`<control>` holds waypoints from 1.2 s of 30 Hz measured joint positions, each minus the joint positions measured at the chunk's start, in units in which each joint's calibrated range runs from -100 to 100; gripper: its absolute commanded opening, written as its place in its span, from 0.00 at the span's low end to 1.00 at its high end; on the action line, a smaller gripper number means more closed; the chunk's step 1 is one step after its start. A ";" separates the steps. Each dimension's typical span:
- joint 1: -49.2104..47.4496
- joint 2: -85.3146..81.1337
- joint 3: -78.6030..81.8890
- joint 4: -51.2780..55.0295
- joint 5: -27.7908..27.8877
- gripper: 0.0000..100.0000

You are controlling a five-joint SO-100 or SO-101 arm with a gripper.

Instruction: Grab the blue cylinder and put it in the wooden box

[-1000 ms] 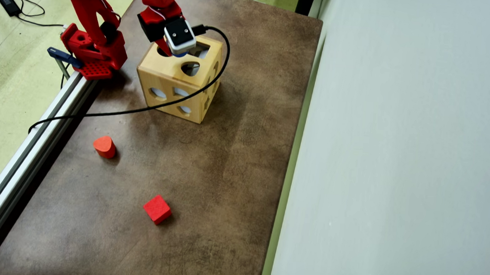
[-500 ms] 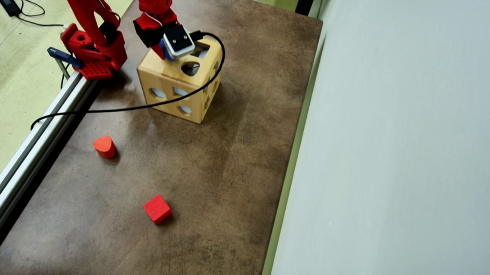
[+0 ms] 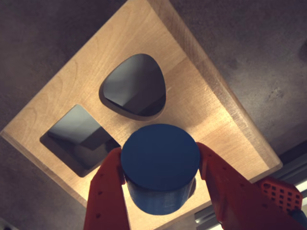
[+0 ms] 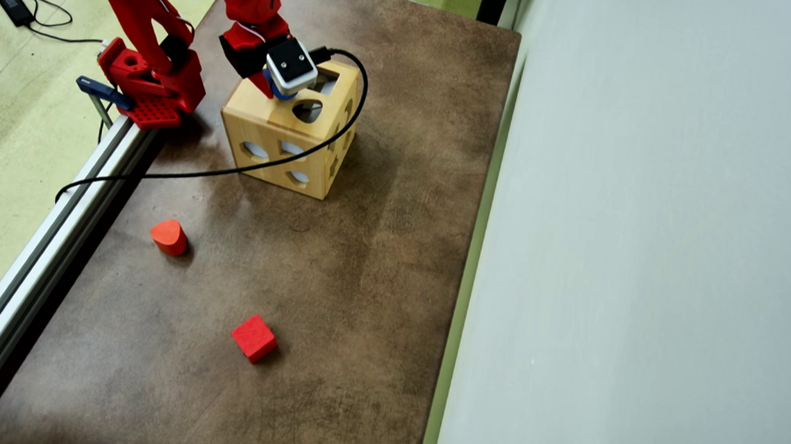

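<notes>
Wrist view first: the blue cylinder fills the lower middle of the picture, flat round end facing the camera, clamped between the two red fingers of the gripper — one finger presses each side of it, so the jaws are closed only as far as the block's width. Behind the cylinder lies the top face of the wooden box, with a rounded-triangle hole just above the block and a square hole to its left; whether the cylinder touches the wood cannot be told.

Overhead view, the same grasp shows as a sliver of blue under the white wrist camera, over the near-left part of the box's top. The box stands at the far left of the brown table, just right of the red arm's base — a black cable loops down its front face. Well apart, nearer the camera, rest an orange-red rounded block and a red cube.
</notes>
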State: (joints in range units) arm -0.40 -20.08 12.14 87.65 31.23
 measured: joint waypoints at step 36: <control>0.00 -0.08 0.18 0.00 0.00 0.30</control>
State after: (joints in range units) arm -0.40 -20.17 12.33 87.65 31.23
